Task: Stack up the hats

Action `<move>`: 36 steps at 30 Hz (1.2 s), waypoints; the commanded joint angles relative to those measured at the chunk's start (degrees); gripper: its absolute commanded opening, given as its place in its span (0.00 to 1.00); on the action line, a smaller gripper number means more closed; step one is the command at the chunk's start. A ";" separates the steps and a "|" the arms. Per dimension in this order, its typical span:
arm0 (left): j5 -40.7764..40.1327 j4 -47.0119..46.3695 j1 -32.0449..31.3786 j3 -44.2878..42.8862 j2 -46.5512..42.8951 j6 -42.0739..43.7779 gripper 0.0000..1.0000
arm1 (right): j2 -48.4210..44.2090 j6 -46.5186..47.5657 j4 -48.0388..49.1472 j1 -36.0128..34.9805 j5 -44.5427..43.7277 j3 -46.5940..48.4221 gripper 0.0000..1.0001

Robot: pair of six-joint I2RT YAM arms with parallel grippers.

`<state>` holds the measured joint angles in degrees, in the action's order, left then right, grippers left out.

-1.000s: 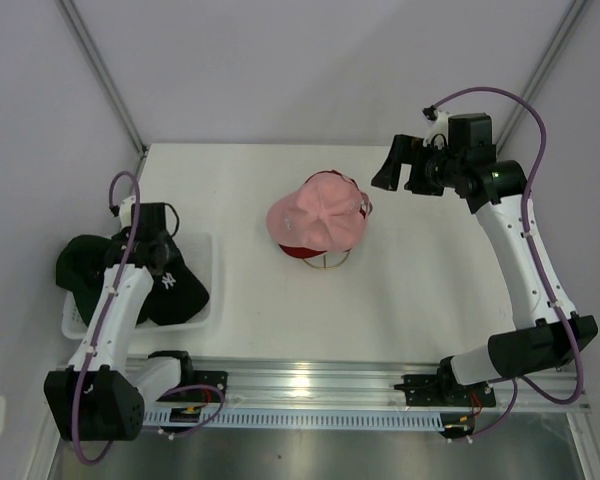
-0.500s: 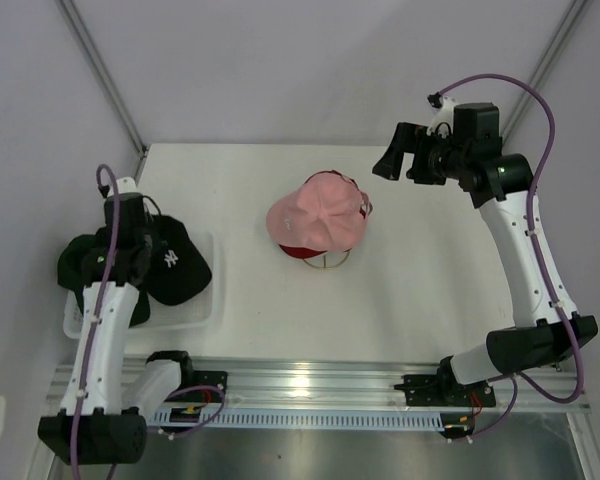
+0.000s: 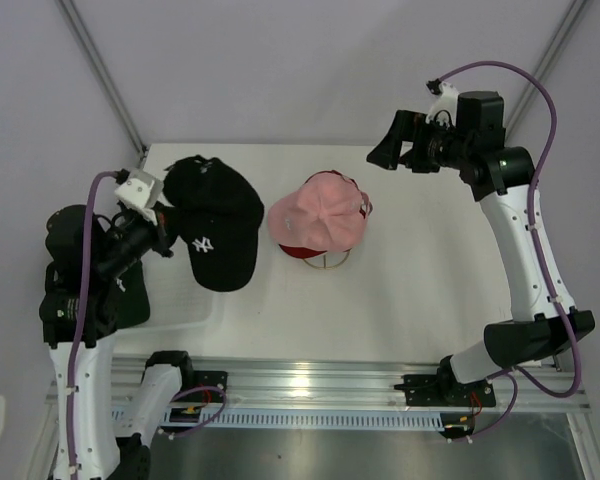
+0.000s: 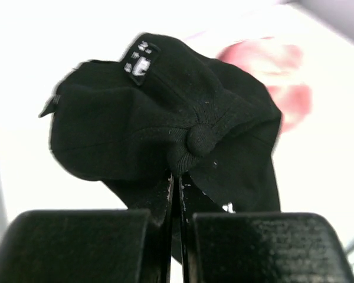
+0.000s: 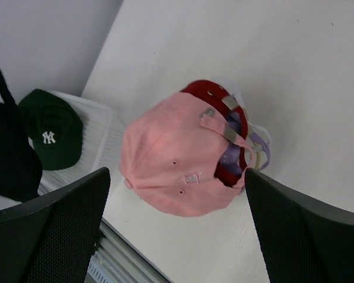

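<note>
Hat stack (image 3: 320, 225): pink cap (image 5: 165, 159) on top, red cap (image 5: 203, 89) under it, lavender cap (image 5: 231, 154) showing through the back opening; all 3 sit on the thin gold wire stand (image 3: 332, 265) at the table's middle.
Black cap (image 3: 215, 220): in my left gripper's hold, white logo up in the top view, between the tray and the stack, its edge just beside the pink cap; I cannot tell whether it touches the table.
Green cap (image 5: 52, 137): lies in the white tray (image 5: 100, 127) at the table's left, white logo up.
Table (image 3: 430, 280): white and matte, bare across its right half.
Room: pale grey-lilac walls close round the table; 2 metal struts (image 3: 105, 75) slant up from its far corners.
Rail (image 3: 310, 380): aluminium, along the near edge, carrying both my bases.
Left arm (image 3: 78, 370): rises from the near left, elbow high over the tray, wrist turned toward the table's middle.
Left gripper (image 4: 177, 183): clenched on the black cap's crown fabric, fingers pressed together just below the top button.
Right arm (image 3: 528, 265): stands tall from the near right, forearm up along the right edge, wrist bent leftward over the far right corner.
Right gripper (image 3: 390, 150): released, fingers spread wide, grasping nothing, high above the table and well apart from the stack, its camera looking down on the pink cap.
</note>
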<state>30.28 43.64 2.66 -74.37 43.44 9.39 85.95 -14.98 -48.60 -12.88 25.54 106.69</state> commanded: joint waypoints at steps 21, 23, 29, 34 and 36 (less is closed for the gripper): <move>45.57 0.22 -16.54 -30.48 36.18 29.28 0.01 | 5.02 -11.97 13.34 -6.89 20.24 2.83 1.00; 45.30 -0.57 -17.15 -30.92 37.59 29.81 0.01 | 3.61 -15.06 18.77 -6.89 21.30 0.63 1.00; 46.09 -3.21 -17.51 -31.01 39.09 29.11 0.01 | 1.50 -18.16 21.01 -6.72 19.47 -2.72 0.97; 46.10 0.56 -17.51 -31.71 39.35 31.74 0.01 | 0.36 -16.66 18.11 -5.14 15.60 -0.97 0.97; 45.22 2.23 -17.51 -31.63 38.92 33.23 0.01 | -0.17 -16.57 15.30 -3.04 12.35 1.05 0.98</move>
<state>72.88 44.56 -14.46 -103.28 83.09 37.71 88.95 -31.33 -32.32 -18.41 42.11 103.77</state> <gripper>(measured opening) 0.011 0.971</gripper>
